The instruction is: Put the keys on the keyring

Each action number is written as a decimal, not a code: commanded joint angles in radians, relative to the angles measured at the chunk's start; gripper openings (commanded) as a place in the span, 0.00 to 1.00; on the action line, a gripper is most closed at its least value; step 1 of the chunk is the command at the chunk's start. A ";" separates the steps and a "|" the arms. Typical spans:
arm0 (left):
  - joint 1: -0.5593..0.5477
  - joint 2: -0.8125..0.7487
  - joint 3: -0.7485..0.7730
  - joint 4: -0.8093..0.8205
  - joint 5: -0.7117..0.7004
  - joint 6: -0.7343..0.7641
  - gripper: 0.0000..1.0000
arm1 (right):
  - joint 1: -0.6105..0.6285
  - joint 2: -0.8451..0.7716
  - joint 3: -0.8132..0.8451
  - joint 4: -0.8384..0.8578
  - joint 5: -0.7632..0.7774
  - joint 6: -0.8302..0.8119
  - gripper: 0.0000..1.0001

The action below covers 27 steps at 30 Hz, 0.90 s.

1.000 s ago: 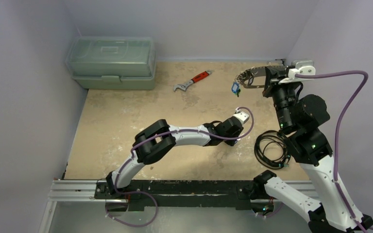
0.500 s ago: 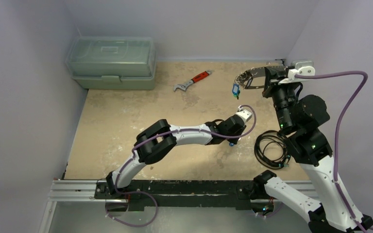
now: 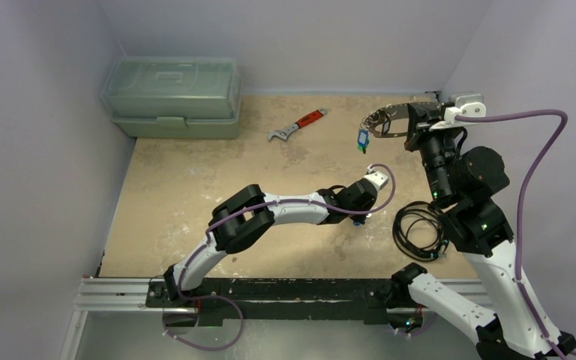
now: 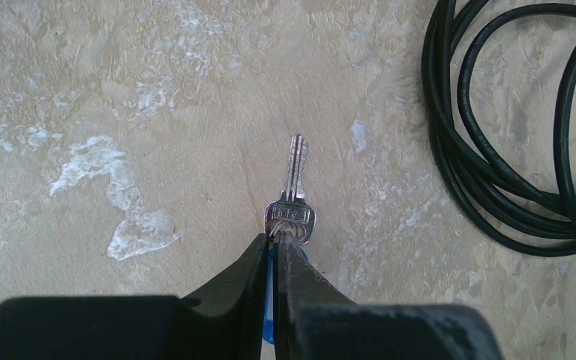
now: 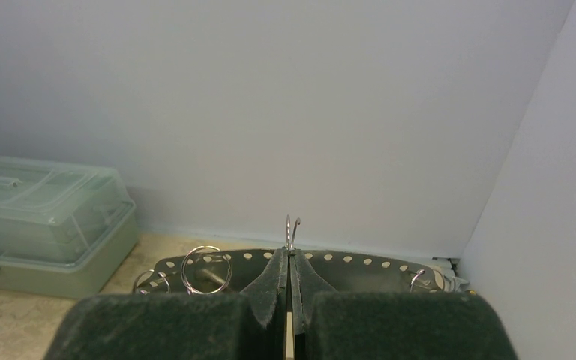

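Nearest to the arm bases, just to the left of the coil of black cable [image 3: 405,225], the left gripper [image 4: 279,238] is low over the table [image 3: 195,195]. Its two fingers are pressed together, with almost no gap, on the head of one silvery key [image 4: 293,191]. The blade of this key points straight away from the fingers and a bit of blue tag [image 4: 269,309] shows between them. The key is flat against the tabletop or very close to it; whether it touches I cannot tell. Beyond the coil, toward the far wall and high above the table, is the right gripper [image 5: 291,259]. Its fingers are closed as well, and they pinch the thin wire of the keyring [image 5: 291,227], which rises from between the tips in a small curve. Just behind the tips lies a curved grey strip with a row of holes [image 5: 345,262], and small wire rings [image 5: 205,269] are by its left part. In the top view, a second key with a blue tag [image 3: 361,138] hangs from the left end of this bundle, also beyond the coil. Farther to the left of the coil the red-handled wrench [image 3: 298,125] lies on the table. Farthest from the coil, in the far left corner, stands the green toolbox [image 3: 172,96].
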State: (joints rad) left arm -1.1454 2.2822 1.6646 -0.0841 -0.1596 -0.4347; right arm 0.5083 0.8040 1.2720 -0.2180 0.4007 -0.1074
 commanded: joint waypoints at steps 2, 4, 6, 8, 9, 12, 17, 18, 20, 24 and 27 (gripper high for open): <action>0.006 0.007 0.023 0.040 0.004 0.002 0.03 | -0.005 -0.009 0.008 0.056 -0.011 0.008 0.00; 0.006 0.010 0.024 0.045 0.003 0.003 0.03 | -0.005 -0.010 0.008 0.055 -0.011 0.008 0.00; 0.007 0.017 0.031 0.045 0.005 0.001 0.05 | -0.005 -0.011 0.007 0.054 -0.010 0.008 0.00; 0.007 0.025 0.039 0.036 0.005 -0.001 0.09 | -0.005 -0.012 0.009 0.053 -0.009 0.008 0.00; 0.007 0.028 0.043 0.035 0.005 -0.001 0.10 | -0.005 -0.013 0.009 0.052 -0.008 0.006 0.00; 0.007 0.031 0.046 0.037 0.005 -0.002 0.10 | -0.005 -0.012 0.009 0.052 -0.007 0.006 0.00; 0.007 0.035 0.044 0.041 0.003 -0.001 0.10 | -0.005 -0.012 0.006 0.054 -0.009 0.005 0.00; 0.007 0.036 0.043 0.042 0.003 -0.001 0.09 | -0.006 -0.012 0.006 0.053 -0.008 0.005 0.00; 0.007 0.037 0.044 0.045 0.006 0.000 0.06 | -0.006 -0.012 0.004 0.053 -0.009 0.005 0.00; 0.007 0.022 0.017 0.098 0.025 0.008 0.00 | -0.006 -0.015 0.001 0.052 -0.007 0.004 0.00; 0.007 -0.012 -0.034 0.162 0.032 0.017 0.00 | -0.006 -0.019 -0.002 0.052 -0.006 0.005 0.00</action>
State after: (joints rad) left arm -1.1454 2.3013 1.6707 -0.0204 -0.1493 -0.4335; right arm 0.5083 0.8024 1.2678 -0.2180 0.4011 -0.1074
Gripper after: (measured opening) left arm 0.008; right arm 0.005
